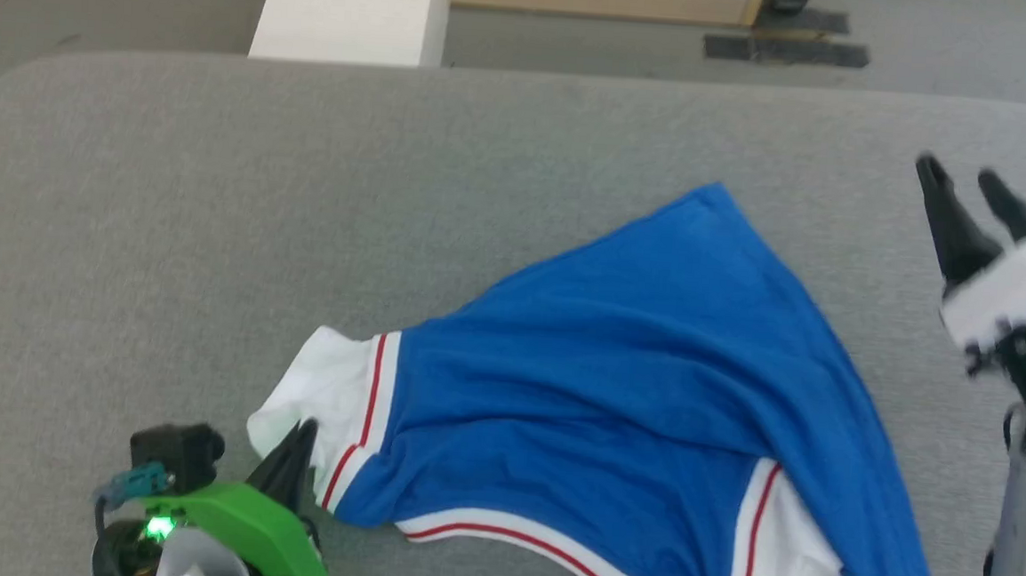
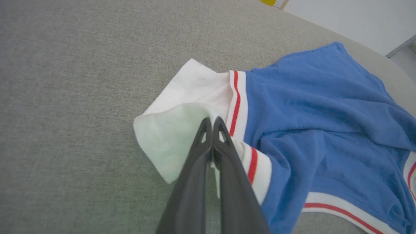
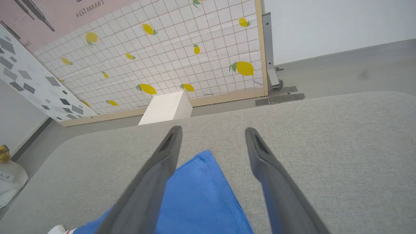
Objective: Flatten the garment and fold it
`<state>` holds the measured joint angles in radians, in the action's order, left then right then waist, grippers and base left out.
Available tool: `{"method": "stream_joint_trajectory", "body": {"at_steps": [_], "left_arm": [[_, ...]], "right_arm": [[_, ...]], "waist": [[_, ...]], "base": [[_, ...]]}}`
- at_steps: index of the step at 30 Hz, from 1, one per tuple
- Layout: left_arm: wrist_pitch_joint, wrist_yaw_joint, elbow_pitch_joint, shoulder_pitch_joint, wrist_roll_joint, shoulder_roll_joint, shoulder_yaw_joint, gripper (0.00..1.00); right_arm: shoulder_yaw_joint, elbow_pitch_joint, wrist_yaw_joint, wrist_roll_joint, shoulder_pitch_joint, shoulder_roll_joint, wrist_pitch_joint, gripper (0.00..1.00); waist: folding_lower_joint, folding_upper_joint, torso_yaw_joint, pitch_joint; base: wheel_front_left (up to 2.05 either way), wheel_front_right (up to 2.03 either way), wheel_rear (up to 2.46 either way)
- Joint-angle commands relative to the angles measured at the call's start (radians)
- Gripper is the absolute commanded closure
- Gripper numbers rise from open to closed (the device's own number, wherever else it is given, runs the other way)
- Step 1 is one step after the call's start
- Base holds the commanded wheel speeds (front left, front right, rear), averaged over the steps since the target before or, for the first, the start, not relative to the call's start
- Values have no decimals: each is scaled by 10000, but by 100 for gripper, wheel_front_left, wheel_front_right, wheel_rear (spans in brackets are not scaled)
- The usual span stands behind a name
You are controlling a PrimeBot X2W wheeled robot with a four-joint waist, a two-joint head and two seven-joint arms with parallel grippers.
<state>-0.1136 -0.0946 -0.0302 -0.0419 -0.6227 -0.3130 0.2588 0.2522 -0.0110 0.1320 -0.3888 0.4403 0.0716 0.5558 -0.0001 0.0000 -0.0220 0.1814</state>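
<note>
The garment (image 1: 631,393) lies rumpled on the grey table (image 1: 216,199), a royal-blue shirt with white sleeves and red-and-white trim. My left gripper (image 1: 294,453) sits at the lower left, shut on the white left sleeve. In the left wrist view its fingers (image 2: 213,123) meet in a fold of that sleeve (image 2: 182,120). My right gripper (image 1: 964,186) hovers open to the right of the shirt, holding nothing. Between its spread fingers (image 3: 213,130) shows the shirt's blue far corner (image 3: 201,198), lying flat below.
A white block (image 1: 352,7) stands just beyond the table's far edge. A tiled lemon-print panel (image 3: 162,48) on a metal foot stands on the floor behind it. Bare grey tabletop stretches left of and beyond the shirt.
</note>
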Motion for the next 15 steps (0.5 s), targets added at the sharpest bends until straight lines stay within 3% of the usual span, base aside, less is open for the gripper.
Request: {"method": "stream_joint_trajectory", "body": {"at_steps": [1, 7, 15], "left_arm": [[-5, 85, -75, 260, 90, 5, 35, 100], [50, 312, -133, 1003, 167, 109, 252, 100], [191, 437, 43, 1434, 176, 222, 368, 100]], "right_arm": [[-69, 344, -13, 311, 507, 18, 77, 0], [-1042, 2615, -13, 2604, 2838, 637, 1799, 0], [-2369, 4193, -13, 3788, 4288, 1067, 4610, 0]], "waist": [[1, 0, 739, 893], [1, 0, 1459, 2158], [1, 0, 1702, 2883]], "base": [[0, 0, 0], [0, 0, 0], [0, 0, 0]]}}
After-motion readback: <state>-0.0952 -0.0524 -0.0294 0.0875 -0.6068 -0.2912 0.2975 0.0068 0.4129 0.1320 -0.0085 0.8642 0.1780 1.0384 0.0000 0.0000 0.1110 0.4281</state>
